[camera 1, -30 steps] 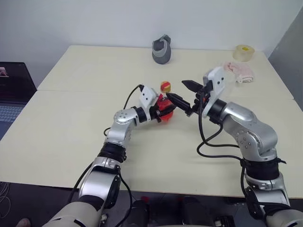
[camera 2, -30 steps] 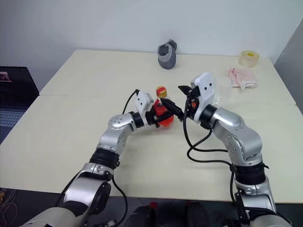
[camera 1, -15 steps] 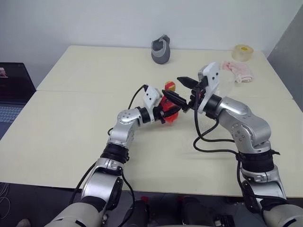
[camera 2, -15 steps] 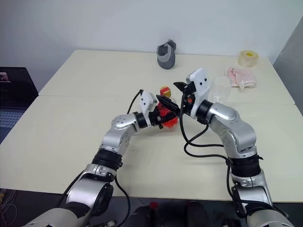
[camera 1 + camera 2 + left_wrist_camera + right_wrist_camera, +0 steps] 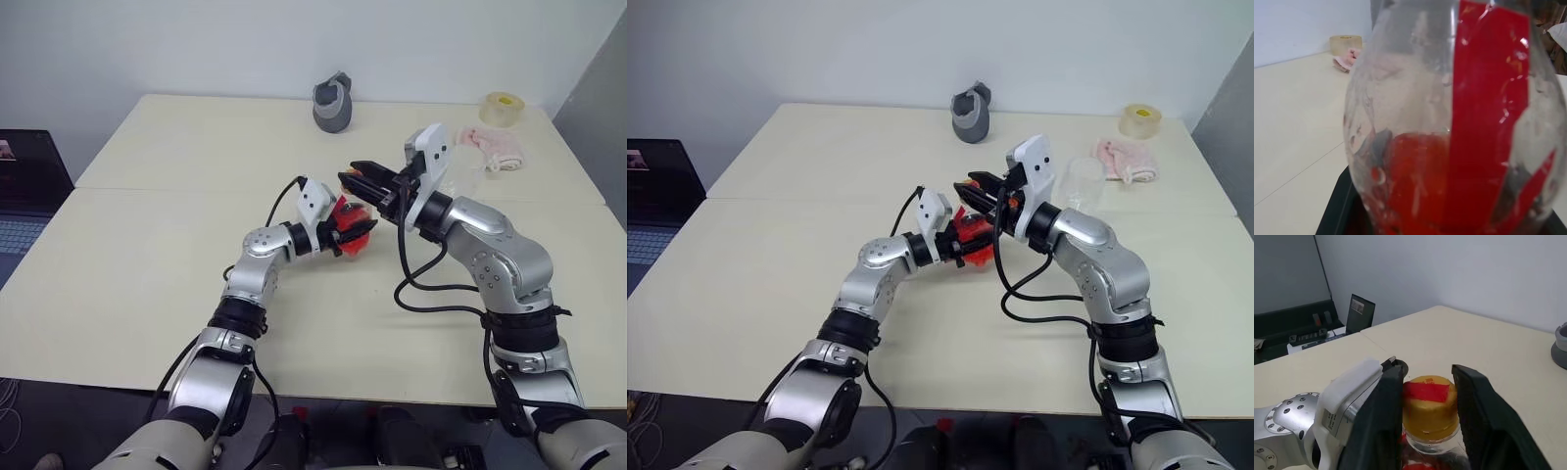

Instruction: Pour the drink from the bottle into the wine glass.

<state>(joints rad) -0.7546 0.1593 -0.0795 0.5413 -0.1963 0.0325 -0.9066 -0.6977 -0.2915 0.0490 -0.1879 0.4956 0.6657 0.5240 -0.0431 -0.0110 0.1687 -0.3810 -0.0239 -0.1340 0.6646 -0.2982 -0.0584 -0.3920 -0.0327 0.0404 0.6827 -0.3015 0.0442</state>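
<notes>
**Asker:** Bottle point(image 5: 346, 227) first: where is it?

**Me:** Over the middle of the table point(image 5: 147, 264), near the seam between the two tabletops. My left claw point(image 5: 355, 233) is pinching it around the belly and holding it upright. In my left wrist view its clear wall and red label are right up against the camera.

**Asker:** And the drink point(image 5: 1415, 186)?

**Me:** Red, and sitting in the bottom part of the bottle. The upper half looks clear.

**Asker:** What is your right claw point(image 5: 351, 180) doing?

**Me:** It comes in from the right, above the left one. Its two black fingers point(image 5: 1383, 406) are pressed against opposite sides of the yellow cap point(image 5: 1430, 404), which is on the bottle's neck with a red strip across its top.

**Asker:** The wine glass point(image 5: 1084, 182)?

**Me:** Upright on the table behind my right wrist, apart from the bottle. Just beyond it lies a pink cloth point(image 5: 495, 147).

**Asker:** Anything else around?

**Me:** A grey shoe point(image 5: 333, 103) near the far edge, a roll of tape point(image 5: 503, 108) at the far right corner, and a laptop point(image 5: 29, 186) off the table's left side.
</notes>
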